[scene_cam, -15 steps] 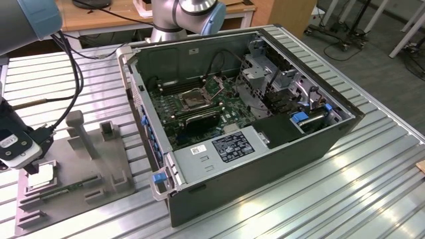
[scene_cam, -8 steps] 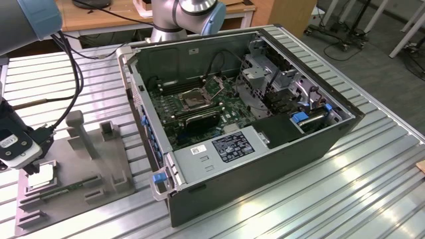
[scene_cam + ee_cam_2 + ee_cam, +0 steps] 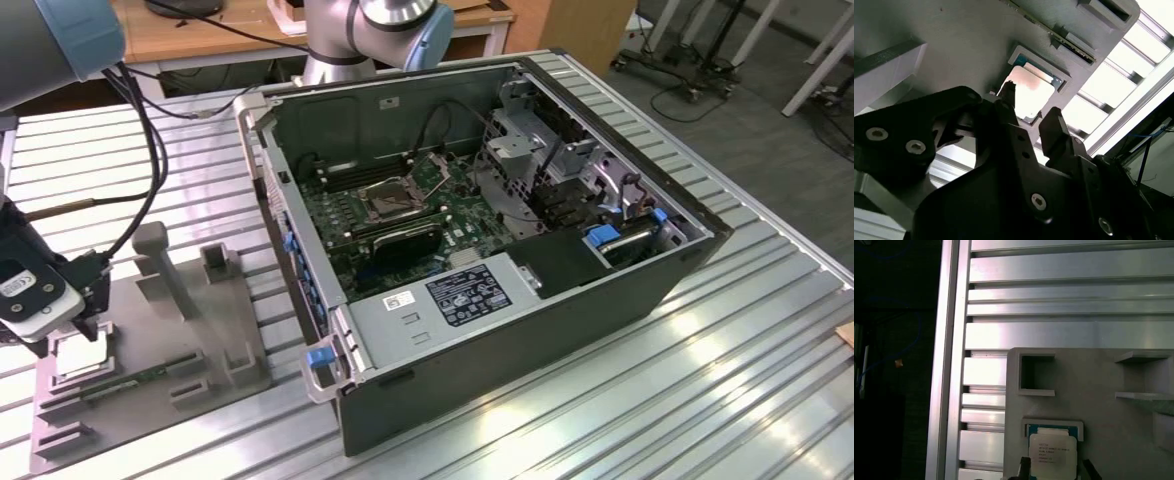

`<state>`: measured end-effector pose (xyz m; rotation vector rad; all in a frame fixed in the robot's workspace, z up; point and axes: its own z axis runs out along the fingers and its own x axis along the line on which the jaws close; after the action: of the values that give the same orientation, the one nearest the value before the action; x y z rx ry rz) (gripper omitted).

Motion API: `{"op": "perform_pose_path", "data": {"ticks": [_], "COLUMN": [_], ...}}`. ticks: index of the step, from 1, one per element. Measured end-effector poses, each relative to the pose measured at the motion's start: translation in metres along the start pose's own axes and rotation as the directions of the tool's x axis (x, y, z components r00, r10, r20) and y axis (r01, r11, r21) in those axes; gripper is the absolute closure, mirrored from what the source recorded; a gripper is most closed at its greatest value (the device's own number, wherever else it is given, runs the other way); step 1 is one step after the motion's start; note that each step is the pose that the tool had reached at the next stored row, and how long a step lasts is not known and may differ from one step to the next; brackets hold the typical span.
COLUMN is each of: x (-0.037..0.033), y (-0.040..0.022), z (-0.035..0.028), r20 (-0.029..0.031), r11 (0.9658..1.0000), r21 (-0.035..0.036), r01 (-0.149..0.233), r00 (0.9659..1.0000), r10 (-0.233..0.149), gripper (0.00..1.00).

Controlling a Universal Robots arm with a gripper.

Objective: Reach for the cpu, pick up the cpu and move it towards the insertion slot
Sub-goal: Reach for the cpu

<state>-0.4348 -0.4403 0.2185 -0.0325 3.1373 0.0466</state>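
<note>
The gripper (image 3: pixel 1032 102) is seen with its jaws spread to about the width of the chip, and nothing is held between them. Its dark fingers (image 3: pixel 1055 127) are set at two opposite edges of the cpu (image 3: pixel 1052 452); whether the pads already touch those edges cannot be told. The cpu lies flat in a shallow framed pocket of the grey fixture plate (image 3: pixel 160 335), at the lower left of the exterior view, just beside the green memory stick (image 3: pixel 134 380).

The step in hand is judged to be the grasp. It is best done with the jaws centred over the chip and kept square to its sides. They should be lowered only as far as the pocket rim allows. Closure should be gentle and even, so that the chip is gripped by its edges, kept level and not wedged against the pocket wall.

The insertion slot (image 3: pixel 396 200) is found well apart from the chip, inside the open computer case (image 3: pixel 601 310), near the upper middle of the exterior view.
</note>
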Motion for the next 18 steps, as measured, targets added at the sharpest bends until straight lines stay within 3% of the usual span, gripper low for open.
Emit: {"op": "perform_pose_path", "data": {"ticks": [1,6,8,9,18], "x": [0.0,0.0,0.0,0.0,0.0], "y": [0.0,0.0,0.0,0.0,-0.0002], "z": [0.0,0.0001,0.0001,0.0001,0.0083], "r20": [0.0,0.0,0.0,0.0,0.0], "r11": [1.0,1.0,1.0,1.0,1.0], "r21": [0.0,0.0,0.0,0.0,0.0], "r01": [0.0,0.0,0.0,0.0,0.0], "r00": [1.0,1.0,1.0,1.0,1.0], "r10": [0.0,0.0,0.0,0.0,0.0], "gripper": [0.53,0.3,0.3,0.24,0.24]}}
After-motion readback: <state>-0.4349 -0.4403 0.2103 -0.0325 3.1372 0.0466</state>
